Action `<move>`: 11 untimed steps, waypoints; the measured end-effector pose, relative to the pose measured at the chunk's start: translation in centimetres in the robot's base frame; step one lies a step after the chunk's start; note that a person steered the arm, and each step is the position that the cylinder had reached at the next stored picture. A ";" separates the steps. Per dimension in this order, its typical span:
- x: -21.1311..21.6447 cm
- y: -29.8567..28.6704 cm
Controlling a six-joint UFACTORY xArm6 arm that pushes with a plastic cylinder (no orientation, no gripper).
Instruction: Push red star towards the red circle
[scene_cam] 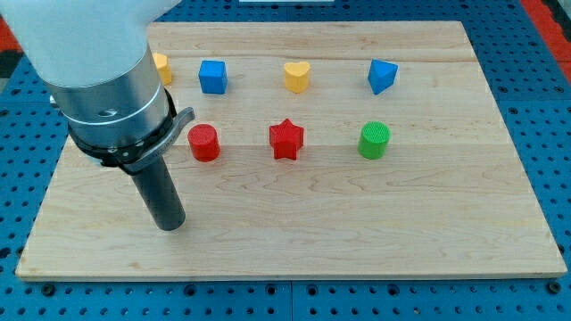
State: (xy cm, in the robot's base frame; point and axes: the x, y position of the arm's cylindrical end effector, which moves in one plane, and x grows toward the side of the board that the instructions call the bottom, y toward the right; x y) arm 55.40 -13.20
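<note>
The red star [286,139] lies on the wooden board [357,223], near the middle. The red circle [204,142], a short cylinder, stands to its left, about a block's width of bare wood between them. My tip [169,223] rests on the board below and left of the red circle, well left of the red star. It touches no block.
Along the view's top stand a yellow block [161,68] partly hidden by the arm, a blue cube [213,77], a yellow heart [297,77] and a blue block [382,76]. A green cylinder [375,140] stands right of the red star.
</note>
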 end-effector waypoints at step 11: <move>-13.9 9.5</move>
